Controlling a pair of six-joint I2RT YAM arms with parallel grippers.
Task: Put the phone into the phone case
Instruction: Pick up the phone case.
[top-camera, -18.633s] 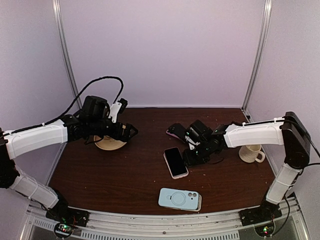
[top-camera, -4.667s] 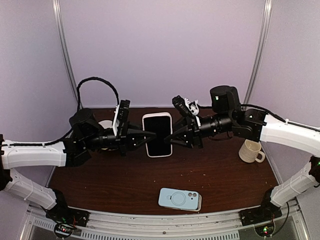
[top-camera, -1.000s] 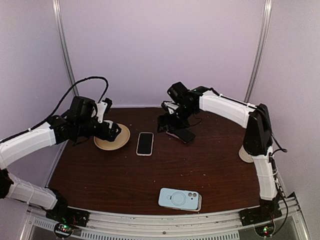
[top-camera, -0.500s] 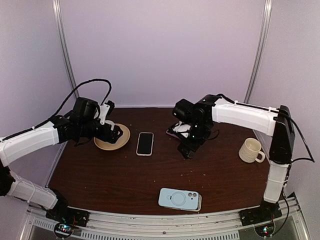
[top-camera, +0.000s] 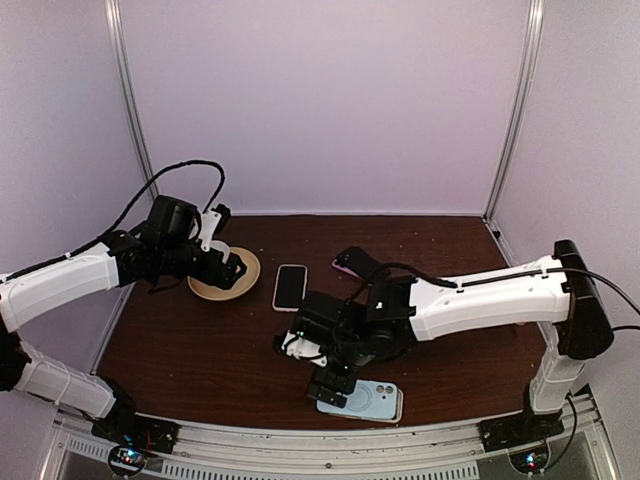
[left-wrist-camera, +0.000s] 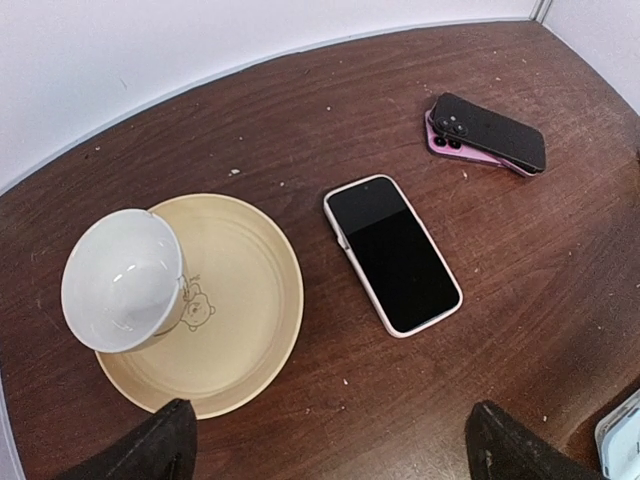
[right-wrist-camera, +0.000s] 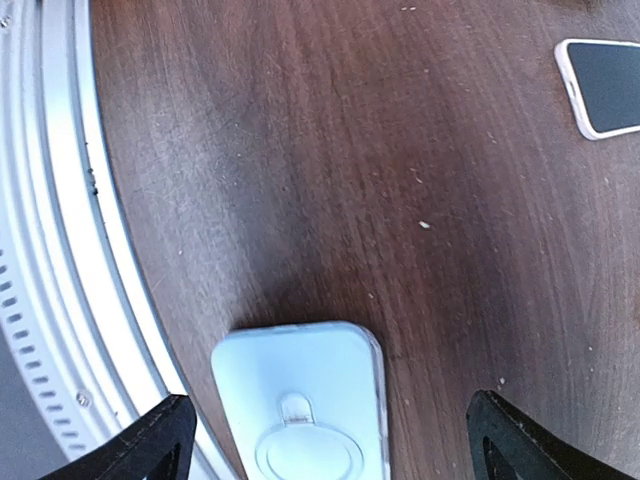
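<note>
So the phone (top-camera: 290, 287), screen up with a white rim, is lying flat on the table (top-camera: 200, 350), a bit toward 11 o'clock from the middle, and nothing is touching it. The light blue case (top-camera: 365, 399) is sitting at 6 o'clock by the near edge, back side up, ring and camera bump showing.

The right gripper (top-camera: 330, 385) is hanging over the case's 9 o'clock end with its fingers (right-wrist-camera: 150, 445) spread wide and nothing between them. It's not touching the case.

The left gripper (top-camera: 232, 268) is hovering over the tan plate (top-camera: 212, 291) at 9 o'clock of the phone, also gaping wide and empty. A white bowl (left-wrist-camera: 122, 280) is sitting on that plate. A black phone (top-camera: 352, 265) is lying on something pink at about 2 o'clock from the phone.
</note>
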